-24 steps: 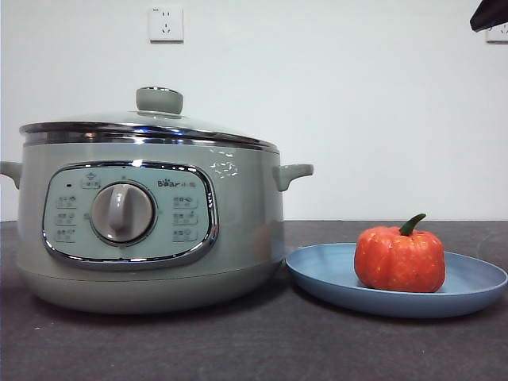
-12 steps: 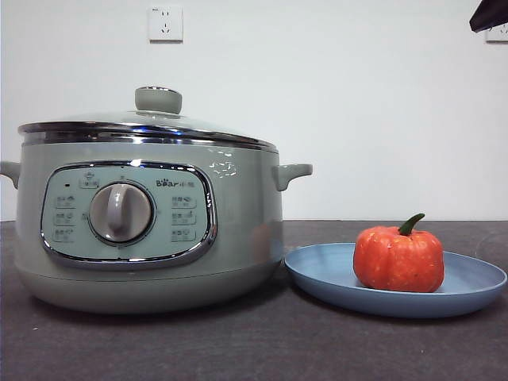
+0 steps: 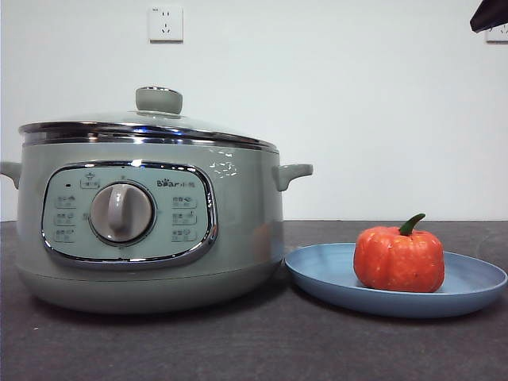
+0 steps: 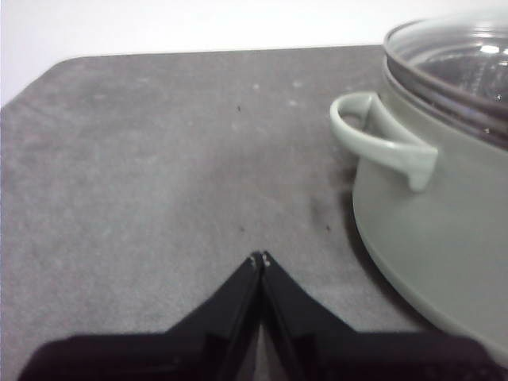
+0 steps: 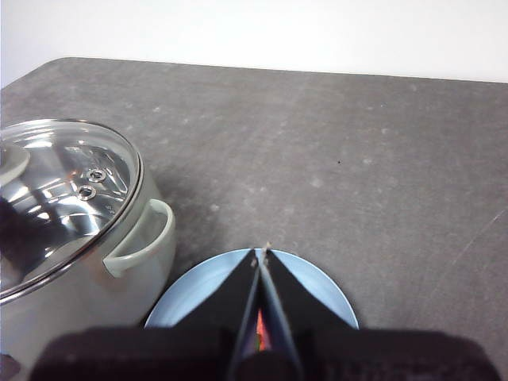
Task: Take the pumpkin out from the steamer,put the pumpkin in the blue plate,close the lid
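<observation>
The sage-green steamer (image 3: 151, 230) stands at the left with the glass lid (image 3: 159, 119) resting on its chrome rim. The orange pumpkin (image 3: 399, 258) sits upright in the blue plate (image 3: 325, 274) at the right. My right gripper (image 5: 260, 254) is shut and empty, held high above the blue plate (image 5: 317, 286); a sliver of pumpkin (image 5: 260, 329) shows between its jaws. A black tip (image 3: 488, 14) of an arm shows at the top right corner. My left gripper (image 4: 259, 259) is shut and empty, hanging beside the steamer's side handle (image 4: 381, 139).
Dark grey table (image 3: 254, 349) runs to a white wall with a power socket (image 3: 166, 23). The steamer (image 5: 71, 238) with its lid (image 5: 59, 194) lies close beside the plate.
</observation>
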Motion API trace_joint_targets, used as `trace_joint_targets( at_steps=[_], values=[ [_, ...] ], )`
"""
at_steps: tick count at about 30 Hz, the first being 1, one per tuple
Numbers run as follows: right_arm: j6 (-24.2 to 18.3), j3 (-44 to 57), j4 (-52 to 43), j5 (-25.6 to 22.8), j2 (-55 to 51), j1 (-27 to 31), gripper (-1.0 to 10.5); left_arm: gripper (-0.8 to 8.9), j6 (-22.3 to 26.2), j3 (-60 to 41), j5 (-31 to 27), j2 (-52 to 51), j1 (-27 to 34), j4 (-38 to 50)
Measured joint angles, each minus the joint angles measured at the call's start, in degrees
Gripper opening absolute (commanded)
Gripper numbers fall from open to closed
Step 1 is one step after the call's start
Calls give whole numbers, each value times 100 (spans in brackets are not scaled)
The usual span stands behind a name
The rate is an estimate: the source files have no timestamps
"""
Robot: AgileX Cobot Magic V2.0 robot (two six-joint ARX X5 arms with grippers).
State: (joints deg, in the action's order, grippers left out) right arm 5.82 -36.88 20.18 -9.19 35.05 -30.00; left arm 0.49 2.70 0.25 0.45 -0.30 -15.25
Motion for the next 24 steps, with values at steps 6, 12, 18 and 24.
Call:
trace_joint_targets(
  at_steps=[6, 12, 18, 24],
  values=[
    [0, 0, 39, 0, 0, 0, -16, -3, -9, -13, -2, -20, 20, 42],
    [0, 0, 39, 0, 0, 0, -17, -3, -11, -13, -2, -20, 20, 42],
    [2, 0, 39, 0, 0, 0, -17, -3, -9, -13, -2, -20, 20, 42],
    [0, 0, 39, 0, 0, 0, -17, -3, -9, -13, -2, -20, 20, 42]
  ],
)
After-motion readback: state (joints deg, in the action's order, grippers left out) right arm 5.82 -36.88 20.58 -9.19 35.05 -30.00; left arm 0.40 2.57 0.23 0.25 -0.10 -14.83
